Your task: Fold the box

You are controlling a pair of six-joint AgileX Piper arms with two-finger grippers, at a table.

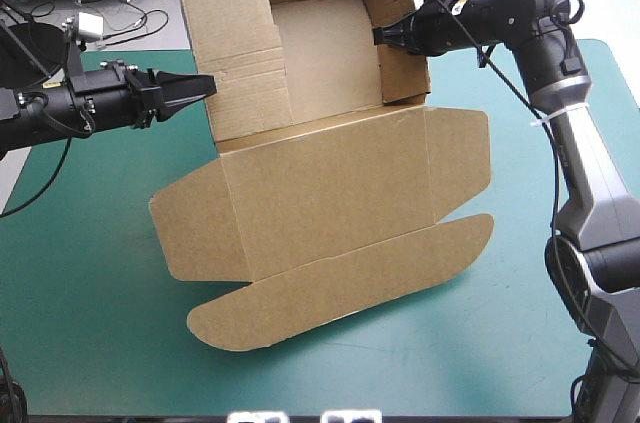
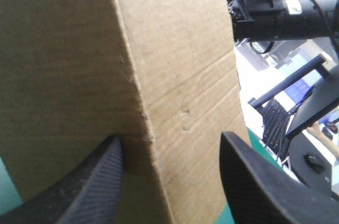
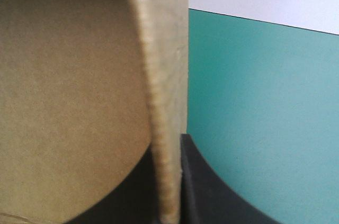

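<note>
Finding: the box (image 1: 320, 53) is held up above the teal-green worktop (image 1: 90, 323) as an open tray, its lid (image 1: 330, 193) hanging down on the near side. The right gripper (image 1: 385, 36) is clamped on the box's right wall (image 1: 405, 73), one black finger inside the box and one outside. The left gripper (image 1: 200, 85) is at the box's left wall (image 1: 240, 63), fingers apart, with an upright edge of the board between them, not pinched. Judgement: the walls are being set. Recommended: hold the right clamp steady as an anchor, seat the left gripper squarely over the wall before pinching, and press along the creases so the board neither buckles nor slides.
</note>
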